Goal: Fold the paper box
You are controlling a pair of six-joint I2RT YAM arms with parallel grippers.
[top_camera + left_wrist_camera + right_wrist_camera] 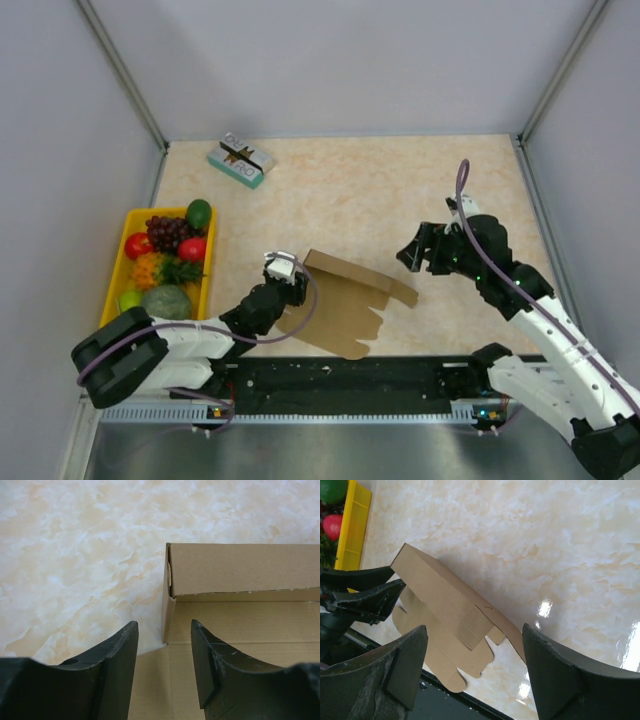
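Observation:
The paper box is a brown cardboard sheet lying near the table's front edge, its far long side folded up into a wall and its scalloped flaps flat towards the arms. My left gripper is at the box's left end, low over the sheet. Its jaws stand apart, one on each side of the wall's upright corner edge, and neither finger touches it. My right gripper hovers open above the table, just right of the box, with nothing between its fingers.
A yellow tray of toy fruit sits at the left edge. A small teal-and-white printed box lies at the back left. The black base rail runs along the near edge, just under the box's flaps. Grey walls enclose the table.

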